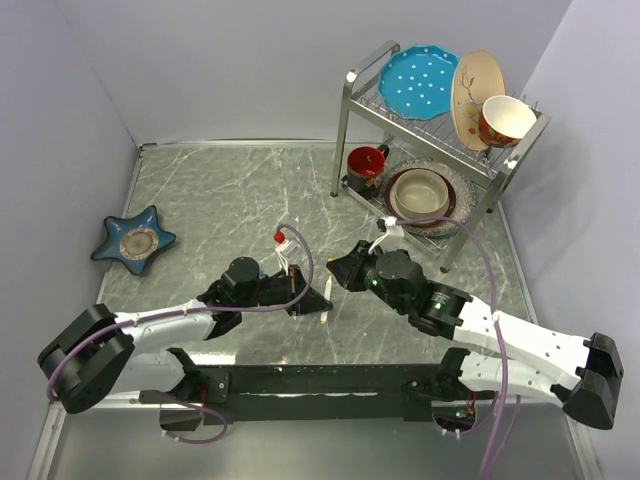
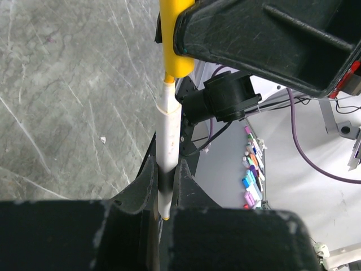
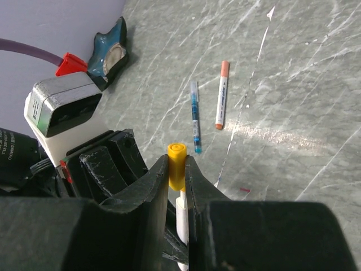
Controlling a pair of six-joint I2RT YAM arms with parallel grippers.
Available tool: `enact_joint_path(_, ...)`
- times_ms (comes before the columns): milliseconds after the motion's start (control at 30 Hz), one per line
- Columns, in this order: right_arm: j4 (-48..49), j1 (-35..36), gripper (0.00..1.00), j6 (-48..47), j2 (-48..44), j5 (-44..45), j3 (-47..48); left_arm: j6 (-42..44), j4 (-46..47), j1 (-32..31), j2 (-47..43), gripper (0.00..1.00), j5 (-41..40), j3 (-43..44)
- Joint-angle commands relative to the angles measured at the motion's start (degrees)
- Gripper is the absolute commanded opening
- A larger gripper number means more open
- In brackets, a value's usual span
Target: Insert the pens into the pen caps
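Yellow cap (image 3: 177, 162) — right tool (image 3: 176, 176) pinching | white pen (image 2: 168, 124) — left tool (image 2: 166, 182) pinching | apparently joined

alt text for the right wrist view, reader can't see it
The right end effector grips a yellow cap, with a white pen meeting it from below. Beyond, on the grey table, lie a blue pen and an orange-ended pen; a blue star-shaped dish sits top left.

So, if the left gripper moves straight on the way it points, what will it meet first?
Probably the right arm's forearm, with the yellow cap left off to the side; its white pen has its tip at that cap's mouth.
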Motion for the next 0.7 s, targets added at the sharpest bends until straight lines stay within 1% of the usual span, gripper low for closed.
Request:
enact_joint_path(0, -0.01, 1.52, 0.00, -1.18, -1.39, 1.52, -1.97, 1.68, 1.48, -0.06, -2.04, 0.01, -0.74, 2.00)
enact_joint_path(233, -0.18, 1.79, 0.00, -4.25, -2.01, 2.85, -2.06, 2.56, -0.55, -0.06, -3.00, 0.01, -1.35, 2.35)
enact_joint_path(367, 0.43, 1.87, 0.00, -3.99, -2.80, 2.32, -2.50, 3.08, -1.43, -0.06, -2.83, 0.01, -1.97, 2.88)
enact_joint_path(533, 1.57, 2.49, 0.00, 0.30, -4.73, 0.92, -5.13, 2.21, -0.64, -0.06, -1.43, 0.01, -2.76, 3.84)
enact_joint_path(667, -1.05, 5.99, 0.00, 2.77, -4.56, 4.42, -6.02, 2.64, -1.86, -0.06, -0.81, 0.01, -3.81, 5.42)
